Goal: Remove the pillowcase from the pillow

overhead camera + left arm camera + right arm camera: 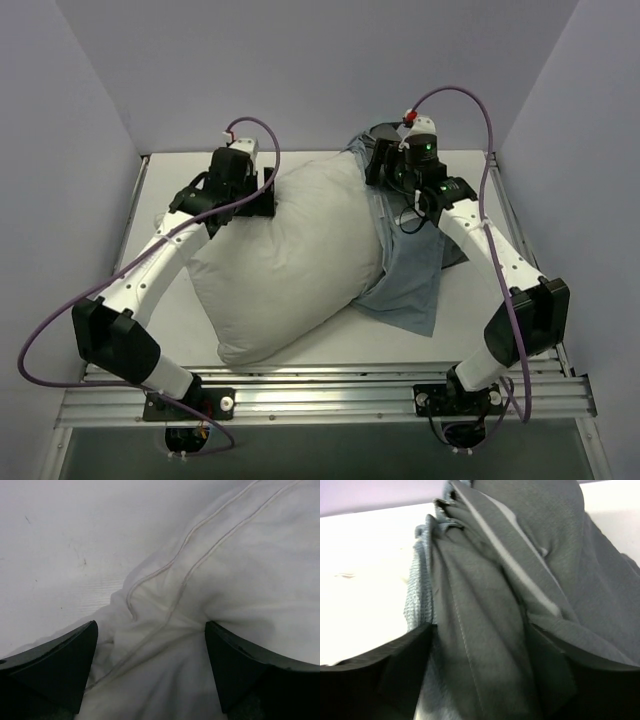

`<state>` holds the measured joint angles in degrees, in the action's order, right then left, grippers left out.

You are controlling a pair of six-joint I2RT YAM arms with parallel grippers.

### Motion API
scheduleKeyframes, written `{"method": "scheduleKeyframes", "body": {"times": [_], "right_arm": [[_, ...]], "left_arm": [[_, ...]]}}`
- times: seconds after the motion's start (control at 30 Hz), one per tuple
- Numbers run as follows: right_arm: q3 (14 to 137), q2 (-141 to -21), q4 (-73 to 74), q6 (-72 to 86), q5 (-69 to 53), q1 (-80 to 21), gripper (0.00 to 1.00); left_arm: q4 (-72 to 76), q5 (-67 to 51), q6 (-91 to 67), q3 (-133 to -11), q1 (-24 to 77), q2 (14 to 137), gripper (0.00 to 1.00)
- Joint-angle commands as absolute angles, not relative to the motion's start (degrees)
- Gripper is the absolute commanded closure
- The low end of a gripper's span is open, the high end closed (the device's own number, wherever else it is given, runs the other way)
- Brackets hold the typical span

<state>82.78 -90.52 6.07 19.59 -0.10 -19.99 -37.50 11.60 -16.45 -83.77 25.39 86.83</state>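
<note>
The plump white pillow (290,260) lies slantwise across the middle of the table. My left gripper (250,195) sits at its far left corner. In the left wrist view this gripper (150,645) stands open, with the pillow's piped seam (165,570) slack between the two wide-apart fingers (65,660). The blue-grey pillowcase (410,285) is bunched at the pillow's right end and spreads out toward the near right. My right gripper (385,170) is at the cloth's far end. In the right wrist view that gripper (479,650) is open, and dark striped folds of the pillowcase (485,595) hang between its fingers.
The white table (170,330) is closed in by pale walls (100,90) at the left, back and right. A metal rail (320,395) with both arm bases runs along the near edge. Purple cables (60,320) loop beside each arm.
</note>
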Motion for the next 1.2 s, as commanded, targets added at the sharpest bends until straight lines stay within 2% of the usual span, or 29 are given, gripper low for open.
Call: {"method": "scheduleKeyframes", "body": {"times": [0.0, 0.13, 0.2, 0.4, 0.53, 0.9, 1.17], "right_arm": [[82.62, -84.04, 5.98, 19.42, -0.18, -21.0, 0.24], [79.81, -78.67, 4.48, 18.9, 1.85, -21.01, 0.13], [78.58, -76.3, 5.0, 18.72, 1.15, -21.09, 0.09], [73.4, -70.77, 5.28, 19.07, 1.41, -21.36, 0.07], [68.65, -68.12, 4.57, 19.86, 0.97, -21.62, 0.07], [56.26, -64.34, 2.91, 21.53, -3.42, -22.5, 0.07], [54.23, -64.51, 1.15, 21.36, -5.01, -24.96, 0.07]], "left_arm": [[-34.55, 12.48, -13.54, -91.04, 26.72, 84.21, 0.03], [-32.43, 17.03, -7.67, -92.64, 30.05, 81.13, 0.06], [-32.26, 20.02, -4.76, -91.76, 35.66, 79.73, 0.06], [-27.17, 33.04, 8.08, -80.26, 54.63, 76.47, 0.06], [-24.87, 35.33, 9.05, -73.31, 60.01, 76.2, 0.06], [-18.73, 37.44, 7.74, -64.25, 64.86, 82.34, 0.06], [-16.79, 37.97, 2.38, -61.27, 64.25, 88.5, 0.06]]}}
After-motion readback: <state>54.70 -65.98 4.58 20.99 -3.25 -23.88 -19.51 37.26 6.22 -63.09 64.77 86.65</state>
